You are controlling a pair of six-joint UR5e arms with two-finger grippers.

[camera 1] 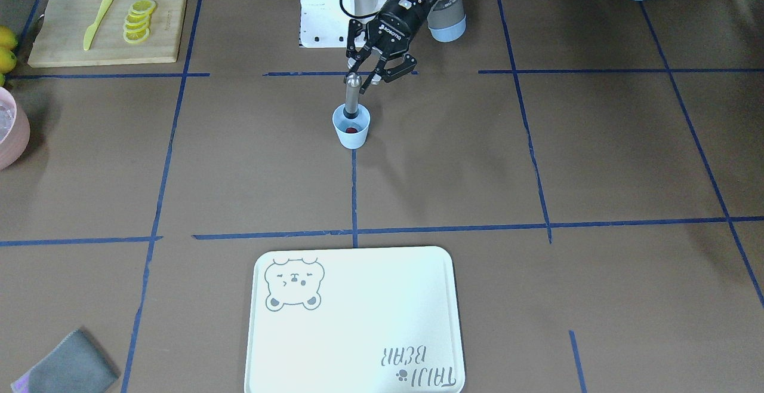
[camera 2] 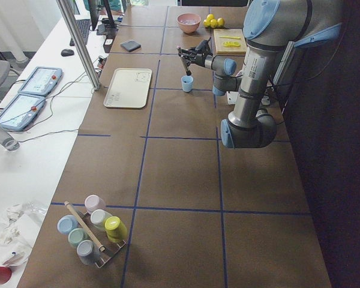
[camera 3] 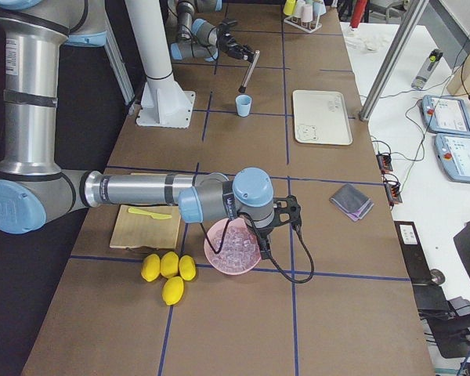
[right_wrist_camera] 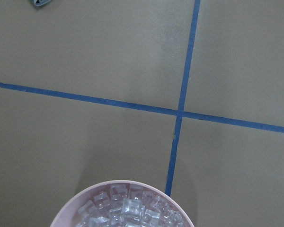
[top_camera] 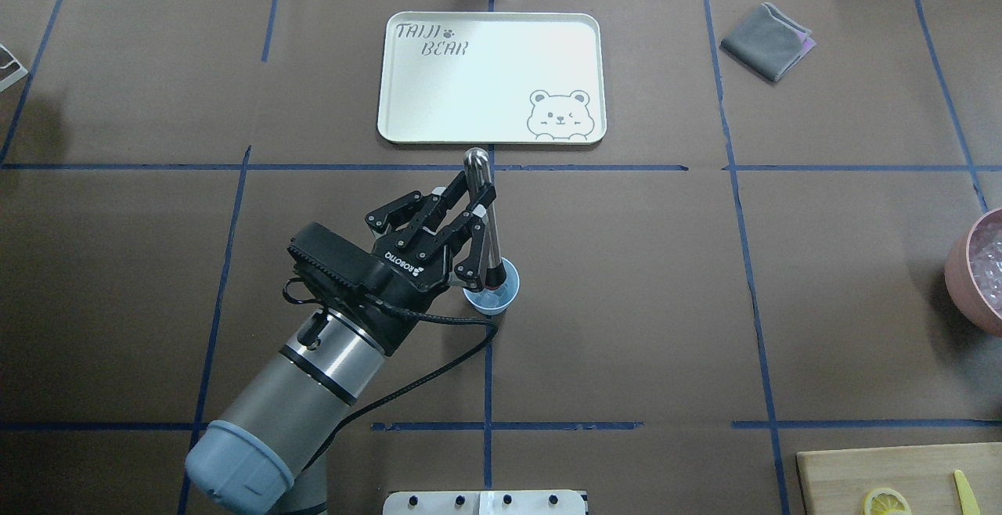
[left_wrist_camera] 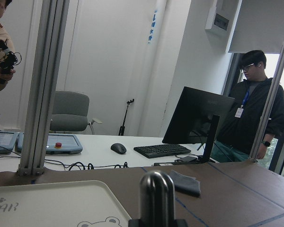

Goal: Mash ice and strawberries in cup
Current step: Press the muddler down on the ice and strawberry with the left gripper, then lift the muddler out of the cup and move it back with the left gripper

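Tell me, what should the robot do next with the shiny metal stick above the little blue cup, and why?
Probably press the silver metal masher straight down. The left gripper grips it near its top, its lower end is just above the small light-blue plastic cup, and the tiny red strawberry in it looks unmashed.

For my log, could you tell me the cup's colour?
Light blue cup, clearest in the front-facing view.

bear-printed tray, folded grey cloth, and a board bearing lemon slices and seemingly a knife.
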